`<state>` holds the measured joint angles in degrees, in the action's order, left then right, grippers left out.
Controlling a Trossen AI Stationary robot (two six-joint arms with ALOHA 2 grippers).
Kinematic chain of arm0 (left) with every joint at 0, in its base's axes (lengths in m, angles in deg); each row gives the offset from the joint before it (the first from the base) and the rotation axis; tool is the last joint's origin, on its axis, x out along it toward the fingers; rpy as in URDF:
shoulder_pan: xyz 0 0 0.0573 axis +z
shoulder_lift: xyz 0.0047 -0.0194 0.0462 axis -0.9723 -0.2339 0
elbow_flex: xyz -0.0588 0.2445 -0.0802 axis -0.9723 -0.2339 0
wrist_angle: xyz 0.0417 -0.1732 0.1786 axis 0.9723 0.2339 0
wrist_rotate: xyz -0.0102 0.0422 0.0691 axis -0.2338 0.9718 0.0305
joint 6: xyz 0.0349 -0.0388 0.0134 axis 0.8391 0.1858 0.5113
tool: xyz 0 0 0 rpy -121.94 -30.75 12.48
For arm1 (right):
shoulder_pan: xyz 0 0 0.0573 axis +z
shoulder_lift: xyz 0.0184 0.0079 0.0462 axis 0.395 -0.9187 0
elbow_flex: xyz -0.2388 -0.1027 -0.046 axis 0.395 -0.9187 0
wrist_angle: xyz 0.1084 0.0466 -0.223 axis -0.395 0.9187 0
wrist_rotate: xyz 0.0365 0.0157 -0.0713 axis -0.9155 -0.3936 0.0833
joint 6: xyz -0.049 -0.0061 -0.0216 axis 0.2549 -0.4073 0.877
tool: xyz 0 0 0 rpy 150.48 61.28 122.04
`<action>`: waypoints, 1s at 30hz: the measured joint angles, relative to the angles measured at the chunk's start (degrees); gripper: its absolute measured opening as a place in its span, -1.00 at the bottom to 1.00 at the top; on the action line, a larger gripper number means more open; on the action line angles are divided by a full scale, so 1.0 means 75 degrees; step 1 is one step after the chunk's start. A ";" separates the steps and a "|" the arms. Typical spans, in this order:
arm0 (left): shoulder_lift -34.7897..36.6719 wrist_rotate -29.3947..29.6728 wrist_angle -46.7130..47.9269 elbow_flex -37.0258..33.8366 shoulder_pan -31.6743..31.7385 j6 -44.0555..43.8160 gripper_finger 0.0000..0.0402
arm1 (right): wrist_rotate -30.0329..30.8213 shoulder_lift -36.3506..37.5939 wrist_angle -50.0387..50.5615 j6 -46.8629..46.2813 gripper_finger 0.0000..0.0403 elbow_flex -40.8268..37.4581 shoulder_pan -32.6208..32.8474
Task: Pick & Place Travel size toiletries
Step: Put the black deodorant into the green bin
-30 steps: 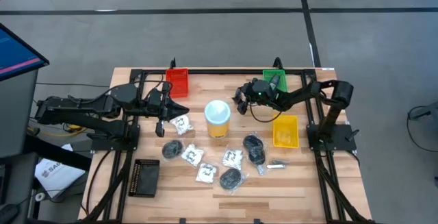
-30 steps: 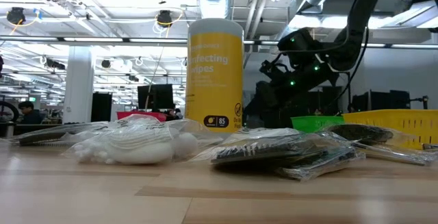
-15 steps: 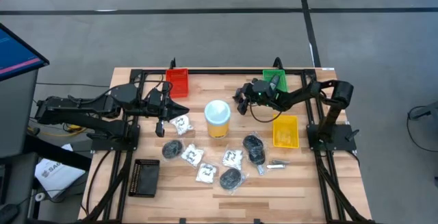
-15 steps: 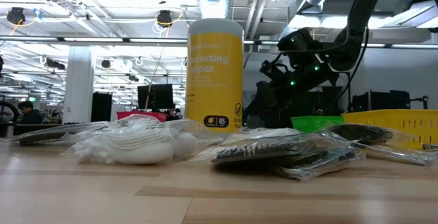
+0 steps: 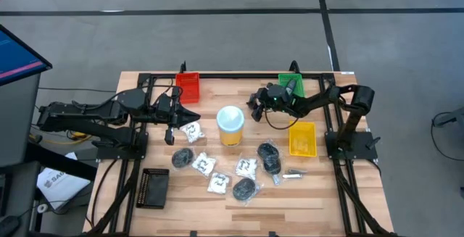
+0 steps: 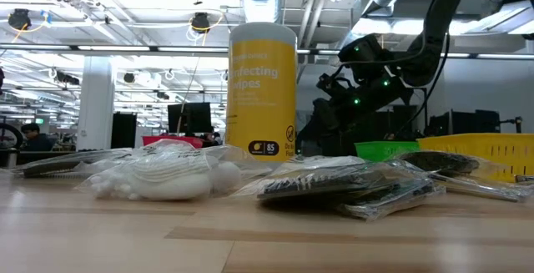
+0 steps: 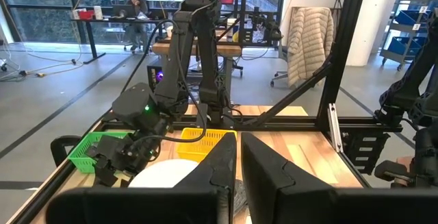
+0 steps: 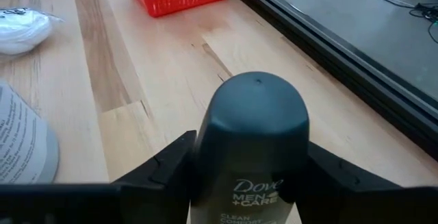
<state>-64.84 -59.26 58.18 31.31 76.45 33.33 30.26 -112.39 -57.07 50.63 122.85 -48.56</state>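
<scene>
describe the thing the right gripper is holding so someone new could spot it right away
Start at the tall yellow tub mid-table, then look toward the green tray at the far edge. Between them the right gripper is closed on a small dark grey deodorant with a rounded cap and white lettering. Unlike the sachets and bagged bundles, it stands upright on the table.

Deodorant bottle (image 8: 250, 148) base cut off below, sachet (image 8: 20, 31) cropped at edge, Dove print readable
</scene>
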 joint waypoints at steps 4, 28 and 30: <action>0.0000 0.0002 0.0003 0.0000 0.0002 0.0000 -0.92 | -0.0002 0.0008 -0.0001 -0.0177 -0.11 0.0000 -0.0007; 0.0000 0.0002 0.0009 0.0000 0.0002 -0.0003 -0.92 | -0.0051 0.2931 0.2858 -0.0671 -0.11 -0.0300 -0.0962; 0.0000 -0.0001 0.0006 0.0000 0.0002 -0.0003 -0.92 | -0.0052 0.3190 0.2962 -0.0691 -0.11 -0.0450 -0.1061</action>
<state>-64.84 -59.27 58.23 31.31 76.46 33.30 29.87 -88.47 -34.85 45.45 119.48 -56.53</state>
